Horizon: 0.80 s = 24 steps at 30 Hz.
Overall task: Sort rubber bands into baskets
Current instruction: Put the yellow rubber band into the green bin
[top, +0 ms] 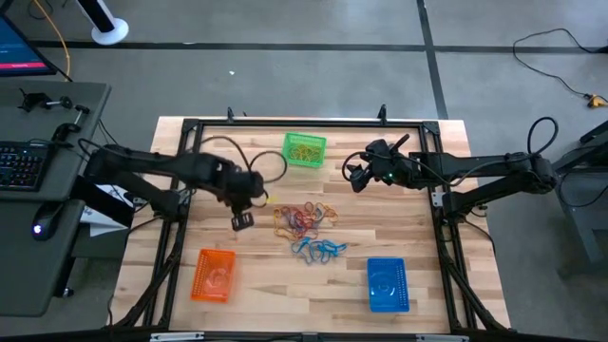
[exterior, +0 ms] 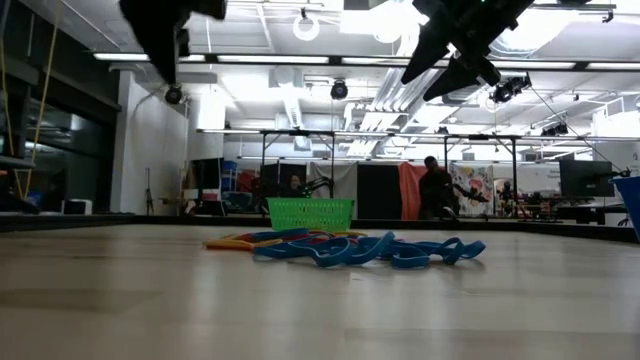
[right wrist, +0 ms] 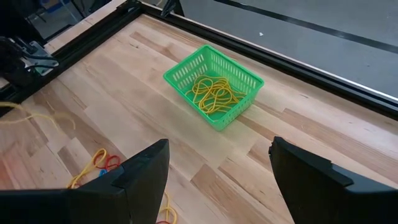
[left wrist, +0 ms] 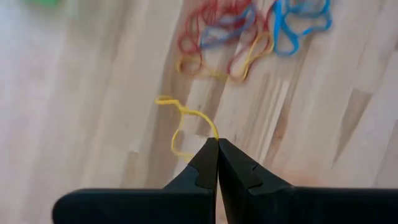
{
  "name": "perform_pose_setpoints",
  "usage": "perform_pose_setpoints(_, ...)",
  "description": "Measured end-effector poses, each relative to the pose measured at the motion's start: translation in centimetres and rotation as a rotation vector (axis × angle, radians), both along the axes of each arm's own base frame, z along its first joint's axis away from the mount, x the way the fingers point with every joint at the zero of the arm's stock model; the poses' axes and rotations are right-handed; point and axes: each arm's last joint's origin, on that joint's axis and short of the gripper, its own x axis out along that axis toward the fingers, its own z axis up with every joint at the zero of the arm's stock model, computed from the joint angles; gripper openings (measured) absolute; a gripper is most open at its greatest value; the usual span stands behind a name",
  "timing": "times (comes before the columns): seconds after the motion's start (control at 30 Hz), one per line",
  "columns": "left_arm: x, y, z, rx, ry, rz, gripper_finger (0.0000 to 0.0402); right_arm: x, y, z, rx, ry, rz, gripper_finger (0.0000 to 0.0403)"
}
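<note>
Left claw [left wrist: 217, 144] is pinched tight on a yellow rubber band [left wrist: 180, 124] above the desk [left wrist: 93, 93], right claw [right wrist: 217, 168] hangs wide open, empty.

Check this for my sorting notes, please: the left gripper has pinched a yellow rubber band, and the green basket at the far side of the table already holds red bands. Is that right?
One detail is wrong. The bands in the green basket are yellow, not red, as the right wrist view shows. The rest stands: the left gripper is shut on a yellow rubber band, seen in the left wrist view.
</note>
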Motion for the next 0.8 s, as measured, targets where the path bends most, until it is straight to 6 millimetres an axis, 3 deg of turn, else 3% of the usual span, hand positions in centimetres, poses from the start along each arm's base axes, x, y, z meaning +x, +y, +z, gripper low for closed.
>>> perform_pose_setpoints(0.17,0.4,1.2,2.9,0.044,-0.098,-0.062,0.0000,0.1,0.0,0.1,0.002,-0.017,-0.001,0.0265)
perform_pose_setpoints(0.3,1.3,3.0,3.6,0.134,-0.196,-0.035,0.0000,0.4,0.0,0.5,0.010,-0.071,0.011,0.0265)
perform_pose_setpoints(0.53,4.8,8.2,2.1,0.228,-0.326,0.064,0.0000,1.4,0.2,2.0,0.034,-0.266,0.071,0.0265)
perform_pose_setpoints(0.8,9.3,13.9,-1.4,0.327,-0.412,0.116,0.0000,1.8,0.2,3.0,0.031,-0.382,0.080,0.0265)
